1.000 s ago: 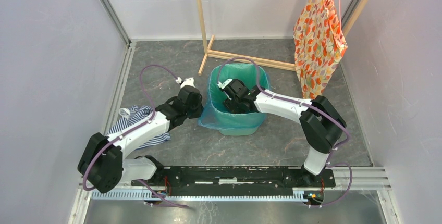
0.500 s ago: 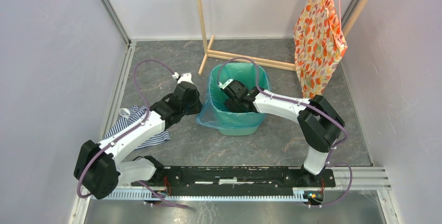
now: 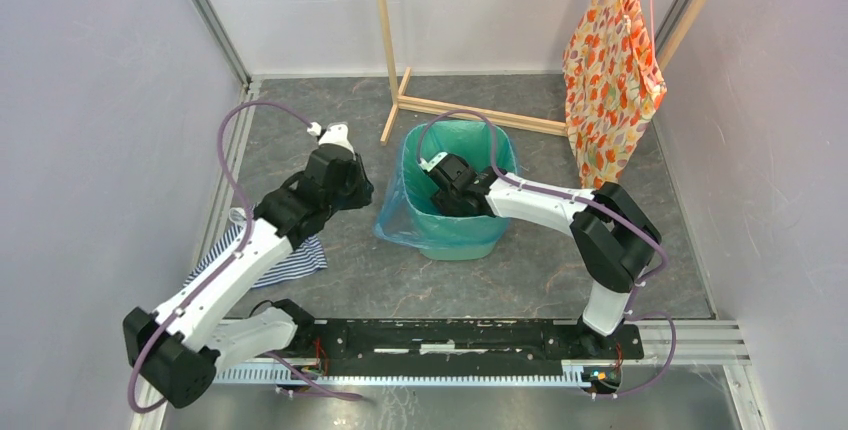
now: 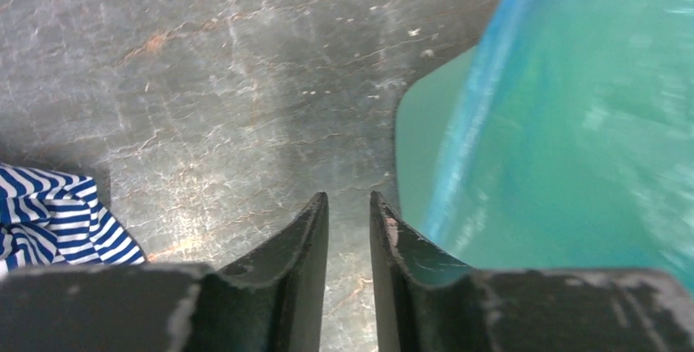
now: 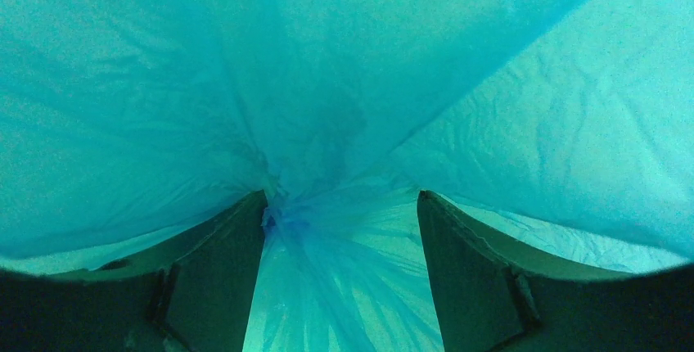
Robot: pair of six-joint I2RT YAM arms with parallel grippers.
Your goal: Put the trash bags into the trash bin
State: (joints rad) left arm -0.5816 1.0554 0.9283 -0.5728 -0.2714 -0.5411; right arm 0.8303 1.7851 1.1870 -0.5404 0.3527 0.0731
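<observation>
The mint-green trash bin [image 3: 462, 242] stands mid-floor. The light-blue trash bag [image 3: 391, 222] lines it and drapes over its left rim. My right gripper [image 3: 447, 198] reaches down inside the bin. In the right wrist view it [image 5: 342, 196] is open, with the bag's gathered bottom [image 5: 327, 229] lying between the fingers and touching the left one. My left gripper [image 3: 358, 190] hovers just left of the bin. Its fingers [image 4: 348, 198] stand slightly apart over bare floor with nothing between them. The bag's edge [image 4: 483, 123] shows to its right.
A blue-and-white striped cloth [image 3: 270, 250] lies on the floor under my left arm, also seen at the left wrist view's lower left [image 4: 57, 213]. A wooden stand [image 3: 395, 50] rises behind the bin. Orange floral fabric [image 3: 610, 80] hangs at the back right. Walls close in both sides.
My left arm has drawn back up and to the left, away from the bin's left side, and its jaws have parted a little. The right arm has stayed inside the bin.
</observation>
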